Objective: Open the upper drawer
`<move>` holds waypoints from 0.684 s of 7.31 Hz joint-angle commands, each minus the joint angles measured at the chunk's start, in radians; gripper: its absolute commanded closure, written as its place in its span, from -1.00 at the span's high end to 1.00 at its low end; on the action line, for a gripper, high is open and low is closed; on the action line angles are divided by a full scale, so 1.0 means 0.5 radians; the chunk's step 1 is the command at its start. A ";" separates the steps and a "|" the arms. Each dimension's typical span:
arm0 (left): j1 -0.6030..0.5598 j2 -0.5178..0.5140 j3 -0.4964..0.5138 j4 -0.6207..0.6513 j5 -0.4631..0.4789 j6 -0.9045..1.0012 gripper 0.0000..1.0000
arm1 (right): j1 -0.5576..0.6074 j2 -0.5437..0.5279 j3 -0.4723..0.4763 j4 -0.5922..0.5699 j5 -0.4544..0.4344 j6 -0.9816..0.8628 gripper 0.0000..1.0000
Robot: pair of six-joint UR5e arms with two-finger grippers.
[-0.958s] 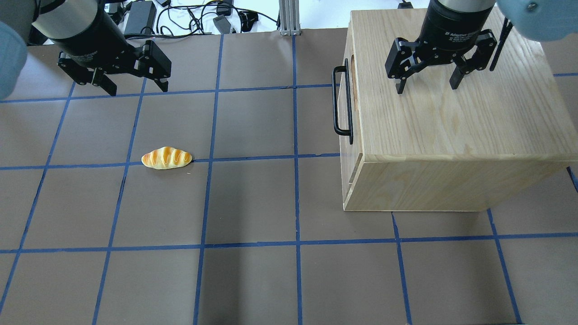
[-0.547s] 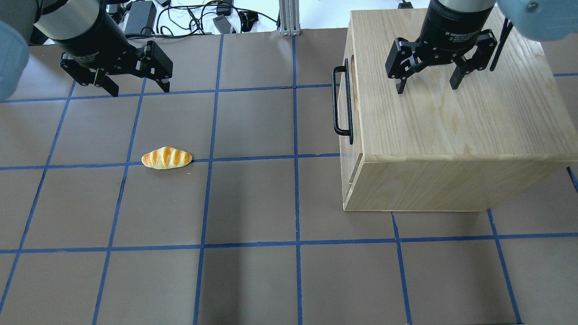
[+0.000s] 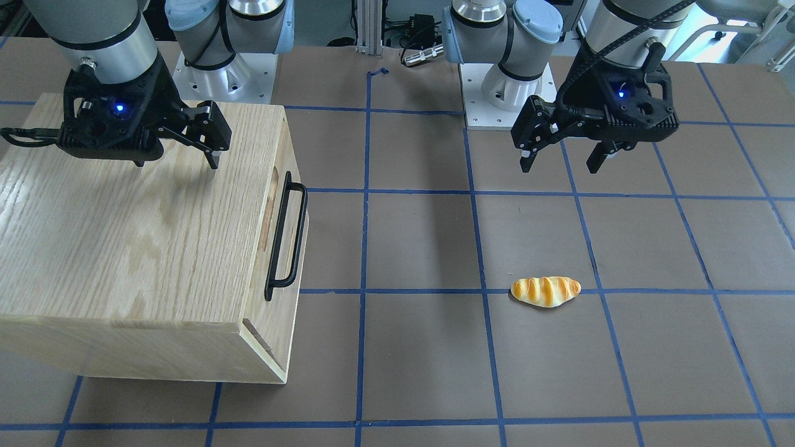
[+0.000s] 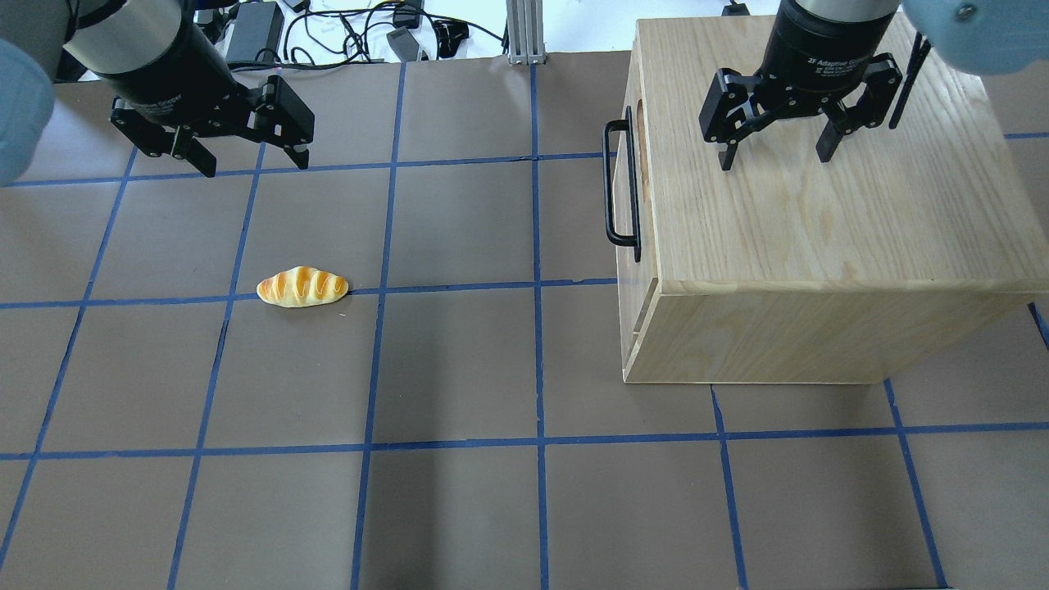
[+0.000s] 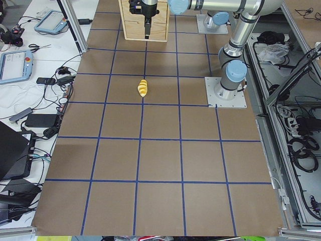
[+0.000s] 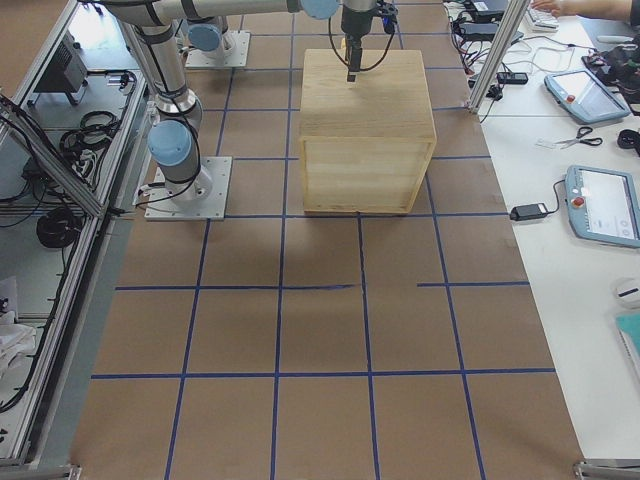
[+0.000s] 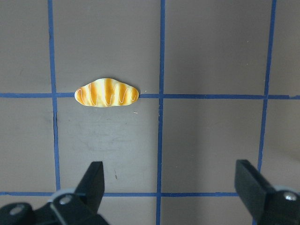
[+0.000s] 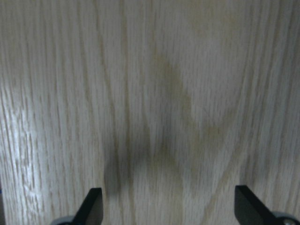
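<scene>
The upper drawer [image 4: 629, 197] sits shut in the front of the oak-grain cabinet [image 4: 819, 238]. Its long black bar handle [image 4: 620, 184] faces the table's middle, and it also shows in the front-facing view [image 3: 286, 239], beside the oblong slot. My right gripper [image 4: 774, 160] is open and empty, hovering over the cabinet top behind the drawer front; the right wrist view shows only wood grain between its fingertips [image 8: 168, 201]. My left gripper [image 4: 254, 164] is open and empty, over the table far left of the handle.
A toy bread roll [image 4: 302, 288] lies on the brown mat with its blue tape grid, in front of my left gripper; it shows in the left wrist view [image 7: 107, 93]. Cables and power bricks [image 4: 344, 33] lie beyond the mat's far edge.
My left gripper has not moved. The right gripper, the drawer and the roll have not moved.
</scene>
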 commanded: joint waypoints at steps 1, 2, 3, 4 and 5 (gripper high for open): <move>0.000 -0.006 -0.001 0.000 -0.003 -0.007 1.00 | -0.002 0.000 0.000 0.000 0.000 0.002 1.00; 0.000 -0.021 -0.001 0.009 -0.009 -0.022 1.00 | 0.001 0.000 0.003 0.000 0.000 -0.001 1.00; -0.012 -0.033 -0.007 0.018 -0.049 -0.031 1.00 | 0.001 0.000 0.003 0.000 0.000 0.002 1.00; -0.055 -0.055 -0.007 0.046 -0.067 -0.080 1.00 | 0.001 0.000 0.000 0.000 0.000 0.002 1.00; -0.098 -0.088 -0.010 0.076 -0.071 -0.138 1.00 | 0.001 0.000 0.003 0.000 0.000 0.002 1.00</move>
